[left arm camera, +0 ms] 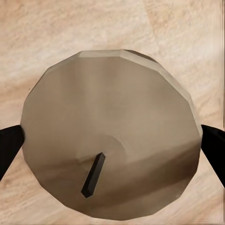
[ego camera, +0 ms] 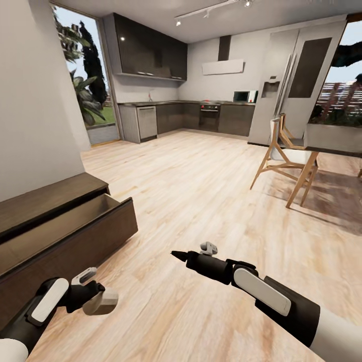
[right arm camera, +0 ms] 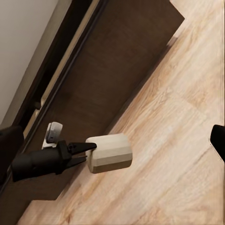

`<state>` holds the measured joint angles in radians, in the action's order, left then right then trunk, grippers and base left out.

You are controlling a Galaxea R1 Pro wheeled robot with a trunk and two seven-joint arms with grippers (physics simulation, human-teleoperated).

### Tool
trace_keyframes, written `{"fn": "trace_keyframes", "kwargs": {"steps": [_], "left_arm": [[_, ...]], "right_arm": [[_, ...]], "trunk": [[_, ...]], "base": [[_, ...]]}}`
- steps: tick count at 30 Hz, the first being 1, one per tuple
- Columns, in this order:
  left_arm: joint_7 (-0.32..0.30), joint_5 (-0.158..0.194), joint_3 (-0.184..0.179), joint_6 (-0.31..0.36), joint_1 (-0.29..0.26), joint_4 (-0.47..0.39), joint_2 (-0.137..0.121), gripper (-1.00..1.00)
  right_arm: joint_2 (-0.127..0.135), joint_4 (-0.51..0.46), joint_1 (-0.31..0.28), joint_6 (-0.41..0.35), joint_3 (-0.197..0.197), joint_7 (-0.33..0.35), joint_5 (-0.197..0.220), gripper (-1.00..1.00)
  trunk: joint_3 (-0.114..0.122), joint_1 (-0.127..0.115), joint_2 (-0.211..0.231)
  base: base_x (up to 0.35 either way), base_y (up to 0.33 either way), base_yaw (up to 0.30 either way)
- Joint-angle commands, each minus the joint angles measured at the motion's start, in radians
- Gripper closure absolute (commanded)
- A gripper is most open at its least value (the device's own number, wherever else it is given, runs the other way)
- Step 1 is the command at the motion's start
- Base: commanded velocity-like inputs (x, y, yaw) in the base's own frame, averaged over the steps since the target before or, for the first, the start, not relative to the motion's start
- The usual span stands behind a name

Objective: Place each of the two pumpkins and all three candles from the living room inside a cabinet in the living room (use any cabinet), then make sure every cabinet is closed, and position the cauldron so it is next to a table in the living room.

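Observation:
A pale stubby candle [ego camera: 104, 302] hangs just above the wood floor, with my left gripper [ego camera: 96, 297] shut on it. In the left wrist view the candle's flat top [left arm camera: 112, 126] and dark wick are seen between the two black fingers [left arm camera: 9, 150]. The long dark-brown cabinet [ego camera: 45, 198] runs along the left wall, and its drawer [ego camera: 75, 246] is pulled out with nothing visible inside. The held candle [right arm camera: 108, 153] is in front of the drawer front [right arm camera: 122, 61]. My right gripper [ego camera: 177, 255] hovers open over the floor to the right, holding nothing. Pumpkins and cauldron are out of view.
A wooden chair [ego camera: 286, 161] stands at a dark table [ego camera: 347, 151] on the right. Grey kitchen units [ego camera: 201, 115] and a tall fridge [ego camera: 296, 75] line the far wall. Open wood floor [ego camera: 201, 191] lies between.

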<state>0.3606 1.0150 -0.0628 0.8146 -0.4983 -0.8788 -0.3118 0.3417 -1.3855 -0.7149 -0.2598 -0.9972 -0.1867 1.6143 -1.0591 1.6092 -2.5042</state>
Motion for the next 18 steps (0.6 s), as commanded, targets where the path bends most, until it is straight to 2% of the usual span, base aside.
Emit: {"fn": "trace_keyframes", "kwargs": {"steps": [1, 18], "left_arm": [[0.010, 0.012, -0.003, 0.000, 0.000, -0.002, -0.001, 1.00], [0.011, 0.011, -0.003, 0.000, 0.000, -0.002, -0.002, 1.00]], "right_arm": [[0.000, -0.001, -0.001, 0.001, -0.002, -0.007, 0.008, -1.00], [0.000, 0.000, -0.001, 0.002, -0.003, -0.007, 0.009, -1.00]], "trunk": [[0.000, 0.000, 0.000], [0.018, 0.000, 0.000]], "base": [[0.000, 0.000, -0.243], [0.000, 0.000, -0.243]]}}
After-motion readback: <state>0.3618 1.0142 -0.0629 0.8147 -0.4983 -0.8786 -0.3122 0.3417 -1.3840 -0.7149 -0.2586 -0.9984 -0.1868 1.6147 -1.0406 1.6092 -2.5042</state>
